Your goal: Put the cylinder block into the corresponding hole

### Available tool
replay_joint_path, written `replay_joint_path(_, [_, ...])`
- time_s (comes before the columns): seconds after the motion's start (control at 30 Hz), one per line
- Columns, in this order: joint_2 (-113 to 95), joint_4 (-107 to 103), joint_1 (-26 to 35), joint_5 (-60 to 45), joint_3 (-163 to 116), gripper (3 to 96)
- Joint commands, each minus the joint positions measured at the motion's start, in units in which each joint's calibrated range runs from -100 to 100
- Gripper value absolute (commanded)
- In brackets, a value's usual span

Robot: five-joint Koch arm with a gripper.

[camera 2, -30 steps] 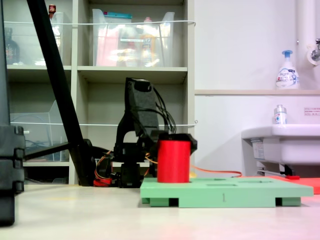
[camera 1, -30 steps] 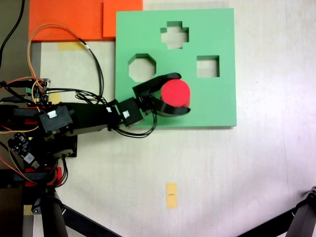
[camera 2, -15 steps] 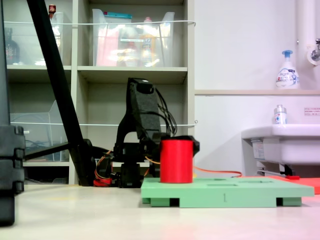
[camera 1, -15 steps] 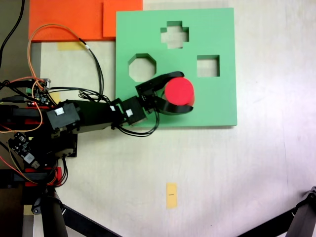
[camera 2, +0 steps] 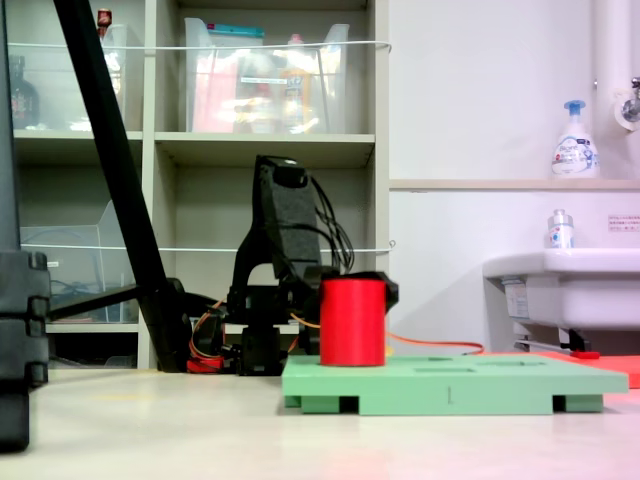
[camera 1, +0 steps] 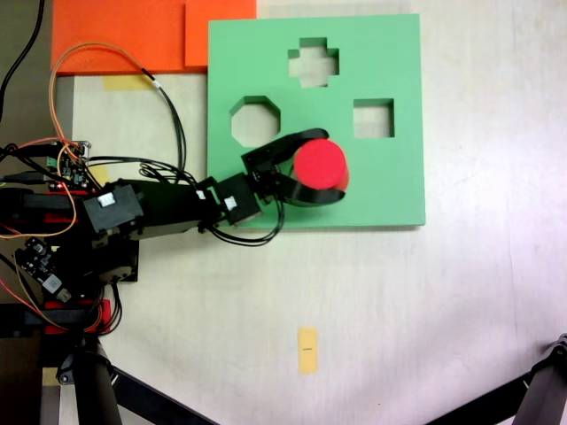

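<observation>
The cylinder block [camera 1: 319, 166], bright red with a flat round top, stands upright on the green foam board [camera 1: 390, 186], right of the octagonal cutout [camera 1: 254, 121]. My gripper [camera 1: 330, 166] is shut on it, one black finger curving over its far side and one along its near side. In the second exterior view the cylinder block [camera 2: 352, 322] rises straight from the board [camera 2: 450, 385], with a black finger [camera 2: 390, 288] showing beside its top. The corresponding hole is hidden; only a cross [camera 1: 313, 62], the octagon and a square cutout [camera 1: 373, 119] show.
Orange foam sheets [camera 1: 133, 35] lie at the first exterior view's top left. A yellow tape strip [camera 1: 306, 350] is on the tabletop below the board. Tripod legs [camera 1: 133, 394] cross the bottom corners. In the second exterior view a sink [camera 2: 570, 280] stands at the right.
Over the last second the gripper carried the cylinder block slightly to the right across the board. In the last half second it has barely moved.
</observation>
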Motion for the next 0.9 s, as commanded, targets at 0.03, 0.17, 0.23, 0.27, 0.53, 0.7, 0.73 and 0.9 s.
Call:
replay_joint_path(0.03, [-0.1,1.9,0.0,-0.1,0.0,39.7])
replay_joint_path(0.17, [-0.1,2.9,0.5,-0.1,-0.6,39.7])
replay_joint_path(0.23, [-0.1,3.1,0.6,-0.1,-1.1,39.7])
replay_joint_path(0.27, [-0.1,3.1,0.6,-0.1,-1.5,39.7])
replay_joint_path(0.53, [-0.1,4.7,0.5,-0.1,-3.8,39.9])
replay_joint_path(0.7, [0.2,5.1,0.5,0.0,-4.6,39.9])
replay_joint_path(0.73, [0.9,5.3,0.5,0.0,-4.6,39.9])
replay_joint_path(0.9, [2.4,6.3,0.5,0.0,-4.6,39.9])
